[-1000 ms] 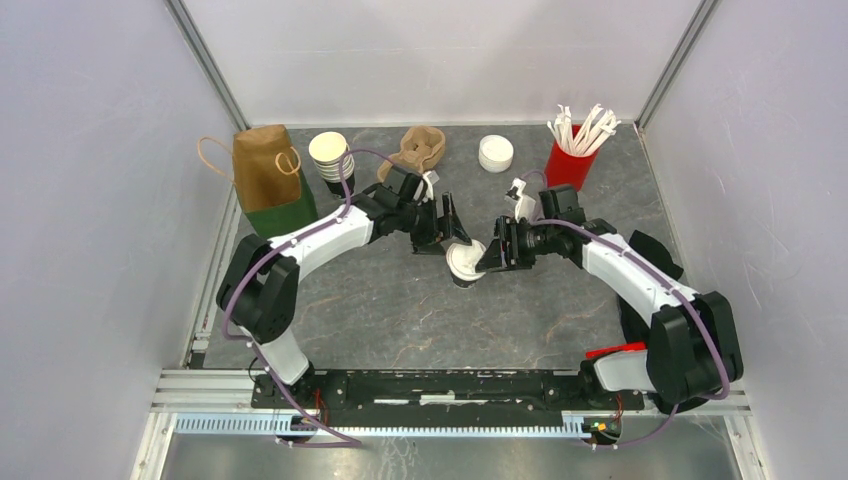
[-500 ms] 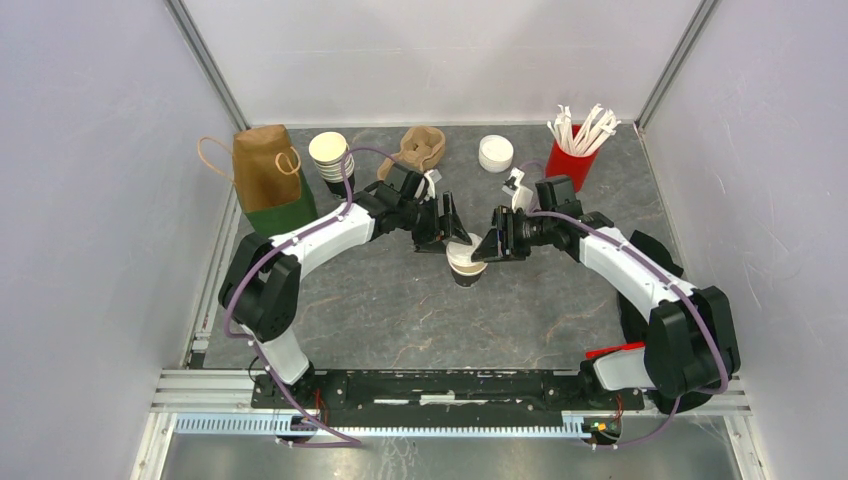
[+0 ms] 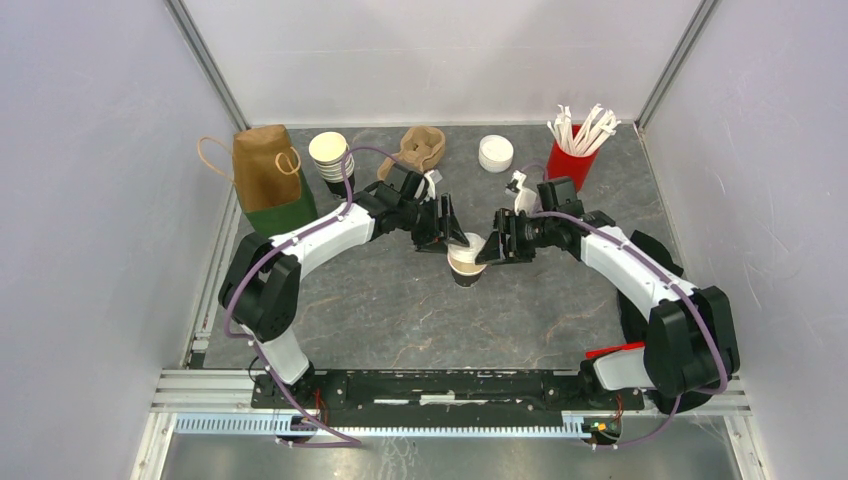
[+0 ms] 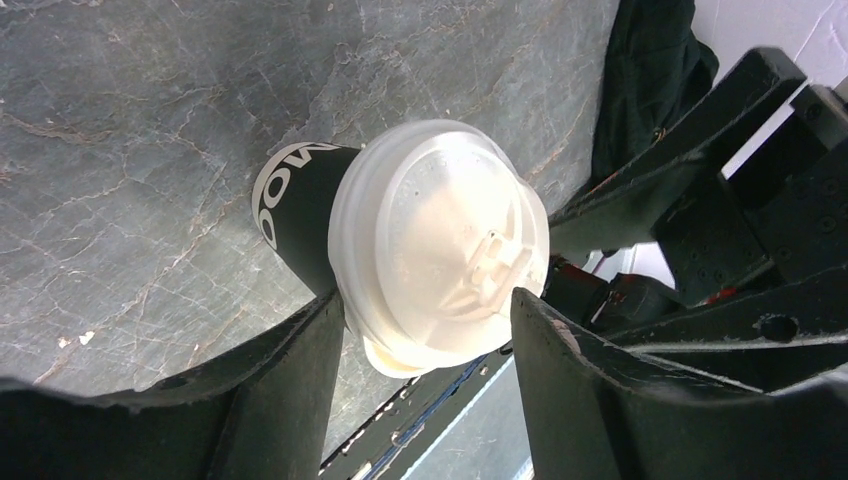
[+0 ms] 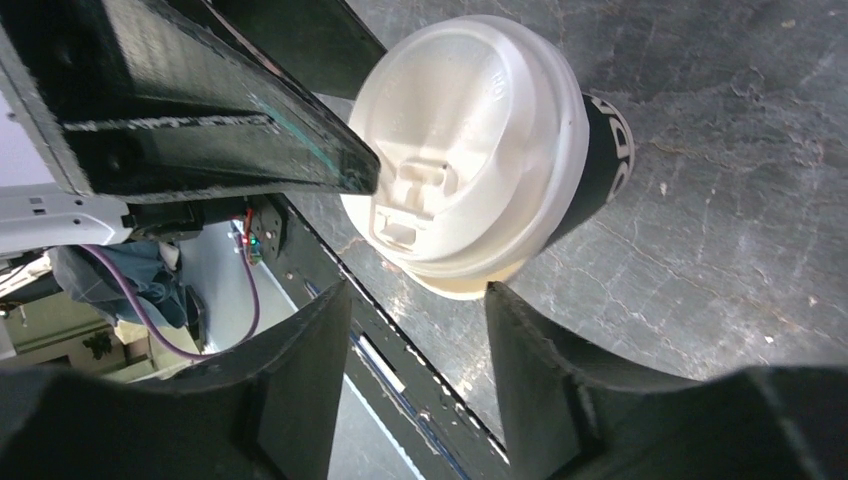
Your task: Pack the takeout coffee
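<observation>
The takeout coffee, a small black paper cup (image 3: 466, 268) with white lettering and a white round plastic lid (image 4: 440, 240), stands at the middle of the grey stone-patterned table (image 3: 380, 310), well apart from every edge. The lid sits askew, a strip of cream rim showing under its lower side. Bare surface extends from the cup to the near edge, bounded left and right by the two curved arms; a narrower strip separates it from the items along the far edge. The left gripper (image 4: 428, 300) meets the cup from the left with its jaws parted and not clamped around it, fingertips at the lid's edge; contact cannot be confirmed. The right gripper (image 5: 415, 290) meets it from the right, likewise parted and holding nothing, tips just beside the lid's rim. Along the far edge, left to right: brown paper bag with green base (image 3: 268, 180) at the far left corner, stack of cream-rimmed cups (image 3: 330, 155), brown cardboard cup carrier (image 3: 422, 148), stack of white lids (image 3: 495, 152), red cup of white wrapped straws (image 3: 572, 158).
</observation>
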Robot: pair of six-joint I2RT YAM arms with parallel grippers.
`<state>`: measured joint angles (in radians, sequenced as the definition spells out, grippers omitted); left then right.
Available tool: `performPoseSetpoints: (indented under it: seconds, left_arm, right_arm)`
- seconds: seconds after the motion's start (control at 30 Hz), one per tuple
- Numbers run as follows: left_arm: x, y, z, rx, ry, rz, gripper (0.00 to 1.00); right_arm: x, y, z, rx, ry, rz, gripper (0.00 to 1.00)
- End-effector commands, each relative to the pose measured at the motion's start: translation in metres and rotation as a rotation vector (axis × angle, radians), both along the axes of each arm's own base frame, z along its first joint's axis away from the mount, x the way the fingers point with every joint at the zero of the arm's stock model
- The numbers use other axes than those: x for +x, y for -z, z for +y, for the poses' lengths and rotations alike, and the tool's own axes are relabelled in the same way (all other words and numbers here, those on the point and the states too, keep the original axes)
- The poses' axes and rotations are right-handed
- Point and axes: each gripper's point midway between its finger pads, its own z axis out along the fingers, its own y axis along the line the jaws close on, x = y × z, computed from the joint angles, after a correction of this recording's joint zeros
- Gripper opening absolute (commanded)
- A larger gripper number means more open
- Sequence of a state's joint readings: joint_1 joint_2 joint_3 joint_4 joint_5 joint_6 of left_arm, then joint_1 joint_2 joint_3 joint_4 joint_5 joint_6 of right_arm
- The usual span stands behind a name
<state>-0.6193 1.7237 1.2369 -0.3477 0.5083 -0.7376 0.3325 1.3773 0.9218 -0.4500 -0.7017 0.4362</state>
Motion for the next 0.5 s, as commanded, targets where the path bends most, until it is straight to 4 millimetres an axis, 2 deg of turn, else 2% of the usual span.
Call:
performPoseSetpoints:
  seconds: [0.0,0.2,0.33,0.47]
  left_arm:
    - [-0.007,-0.004,0.001,-0.002,0.06,-0.038,0.66]
    - [-0.01,-0.001,0.003,0.009,0.076,-0.038,0.58]
    - [-0.01,-0.003,0.003,0.008,0.083,-0.046,0.57]
    - [-0.011,-0.004,0.003,0.006,0.086,-0.045,0.57]
  right_arm:
    - [0.018,-0.018,-0.02,-0.049,0.044,-0.101,0.67]
    - [0.033,-0.02,-0.015,-0.02,0.047,-0.091,0.7]
    - [0.05,-0.025,-0.008,0.009,0.083,-0.079,0.76]
    - [0.056,-0.013,-0.003,-0.009,0.07,-0.051,0.76]
